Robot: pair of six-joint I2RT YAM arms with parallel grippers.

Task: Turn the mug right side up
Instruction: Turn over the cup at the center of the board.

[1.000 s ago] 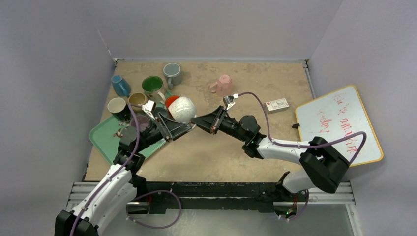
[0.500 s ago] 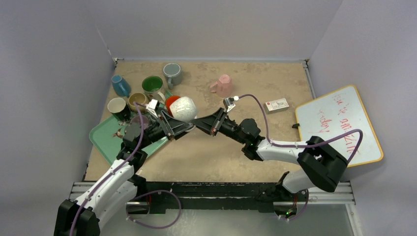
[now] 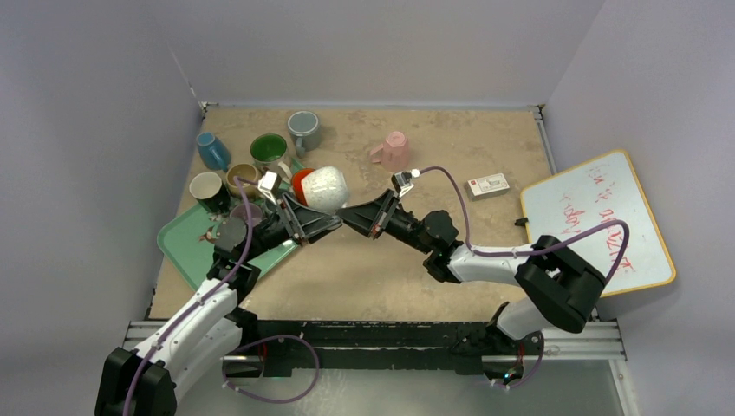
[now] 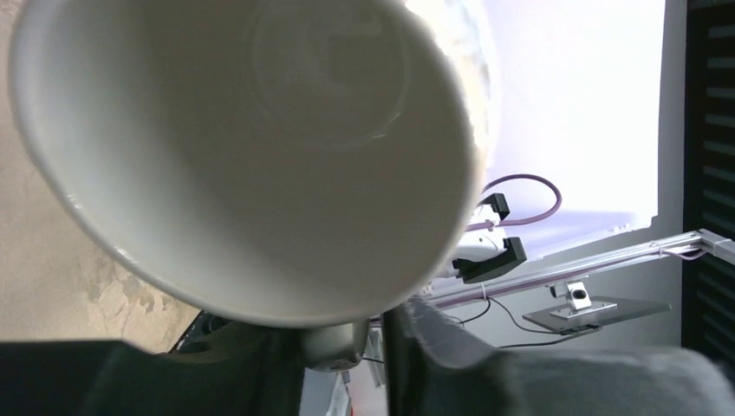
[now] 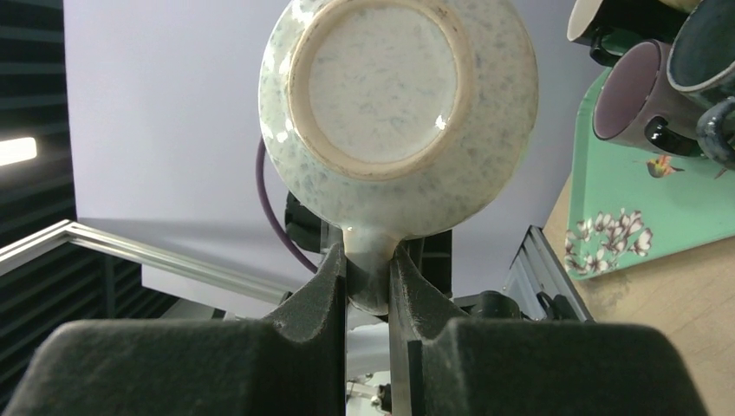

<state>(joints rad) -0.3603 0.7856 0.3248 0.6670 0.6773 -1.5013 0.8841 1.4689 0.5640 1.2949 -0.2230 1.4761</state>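
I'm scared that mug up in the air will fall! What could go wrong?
The white speckled ceramic mug hangs above the table, pinched only at its handle by the right claw, so it might twist or slip out. The left claw seems at that same handle; the claws could bump. A drop would likely land near the red mug and the green flowered tray.

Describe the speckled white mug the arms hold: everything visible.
The mug looks like glazed ceramic: white with faint blue speckles, a tan foot ring, and a plain, empty inside. It lies on its side in the air over the table, mouth toward the left arm, base toward the right. The right claw pinches its handle; the left claw flanks the same handle, contact unclear.
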